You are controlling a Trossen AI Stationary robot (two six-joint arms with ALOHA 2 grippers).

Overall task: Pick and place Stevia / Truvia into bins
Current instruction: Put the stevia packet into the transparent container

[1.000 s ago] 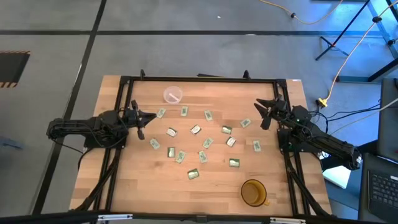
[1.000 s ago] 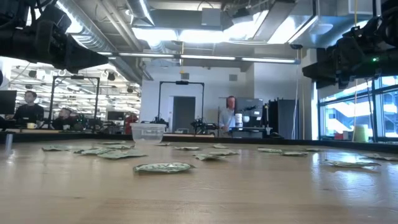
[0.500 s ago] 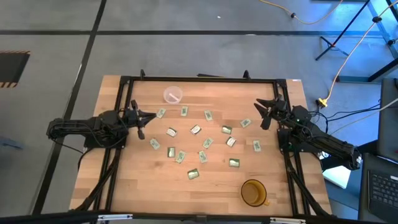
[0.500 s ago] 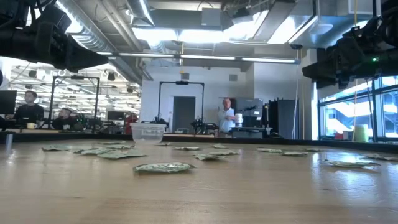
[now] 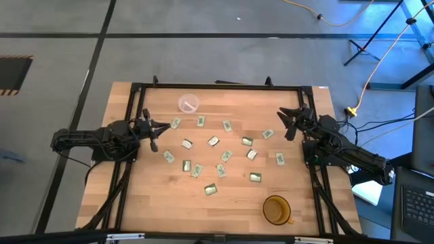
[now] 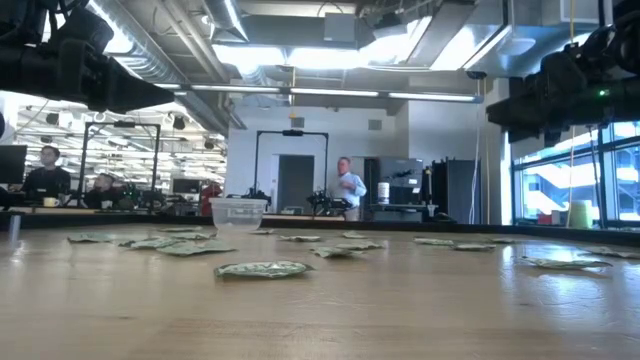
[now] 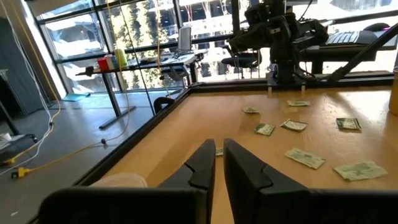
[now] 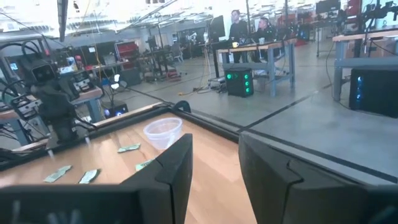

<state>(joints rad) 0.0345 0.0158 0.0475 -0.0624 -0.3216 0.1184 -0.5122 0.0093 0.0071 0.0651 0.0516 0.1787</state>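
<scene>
Several green-and-white Stevia sachets (image 5: 213,141) lie flat and scattered across the middle of the wooden table; they also show in the low view (image 6: 262,268) and the left wrist view (image 7: 305,157). The small clear whitish cup (image 5: 188,103) stands upright near the far edge and is also seen as the cup (image 6: 238,211) and the cup (image 8: 163,132). My left gripper (image 5: 168,126) hovers shut at the table's left side, beside the nearest sachet (image 5: 175,123); its fingers (image 7: 208,165) stand nearly together. My right gripper (image 5: 283,125) hovers open at the right side, near a sachet (image 5: 268,133).
An amber cup (image 5: 276,209) stands near the table's near right corner. A black rail frame (image 5: 217,86) runs along the table's far and side edges. Bare wood lies between the sachets and the near edge. People stand in the room beyond the table (image 6: 345,188).
Both arms and all sachets have kept still. A person far behind the table has walked toward the left in the low view.
</scene>
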